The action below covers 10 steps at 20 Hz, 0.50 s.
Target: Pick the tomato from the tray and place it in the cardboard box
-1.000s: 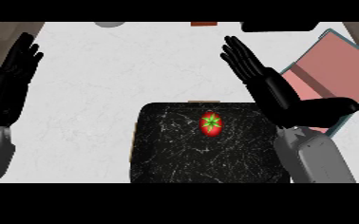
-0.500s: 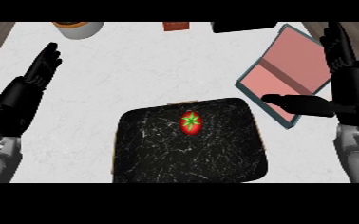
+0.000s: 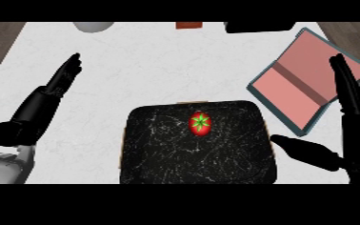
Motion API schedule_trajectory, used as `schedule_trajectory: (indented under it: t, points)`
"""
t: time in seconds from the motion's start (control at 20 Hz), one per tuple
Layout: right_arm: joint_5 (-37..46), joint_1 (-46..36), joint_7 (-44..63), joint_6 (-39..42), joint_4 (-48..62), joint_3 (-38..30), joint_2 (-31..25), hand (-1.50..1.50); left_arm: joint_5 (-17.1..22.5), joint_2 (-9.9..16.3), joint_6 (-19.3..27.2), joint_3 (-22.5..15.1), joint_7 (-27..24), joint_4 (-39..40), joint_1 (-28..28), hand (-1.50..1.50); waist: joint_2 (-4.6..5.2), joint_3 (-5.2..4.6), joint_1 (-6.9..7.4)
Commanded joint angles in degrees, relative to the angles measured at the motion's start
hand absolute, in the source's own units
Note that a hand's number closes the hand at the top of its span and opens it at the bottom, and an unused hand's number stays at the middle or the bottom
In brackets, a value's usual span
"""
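Head view: tomato (image 3: 200, 124) on tray (image 3: 162, 157), long axis up-down, calyx upward; both hands' fingers straight, empty

View: one head camera only, none to share with.
Direction: steeply down on the white counter (image 3: 155, 71).
Framing: close; black tray (image 3: 162, 157) low centre, box (image 3: 299, 83) at right edge.
Entry: forearms come from the side edges.

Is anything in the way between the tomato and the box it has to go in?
Nothing visible is. The tomato lies alone on the dark tray, and the cardboard box sits open on the counter up and to its right. Only bare counter and the tray's edge lie between. The right hand is open beside the box.
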Motion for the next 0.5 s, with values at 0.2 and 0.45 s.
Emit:
schedule_trajectory:
  t: [0.2,0.45]
  points:
    - [11.56,-3.62,24.59,20.16,-4.99,14.70,0.87,-1.50,-0.90,-1.07,-2.60,-1.22,-2.55,2.02,-2.71,0.00,0.83,0.03,3.94]
    - [8.47,-13.11,38.79,34.79,-4.92,20.86,7.81,-1.50,-2.81,-4.51,-0.90,-3.54,-2.04,2.95,-3.76,0.00,0.90,0.04,4.90]
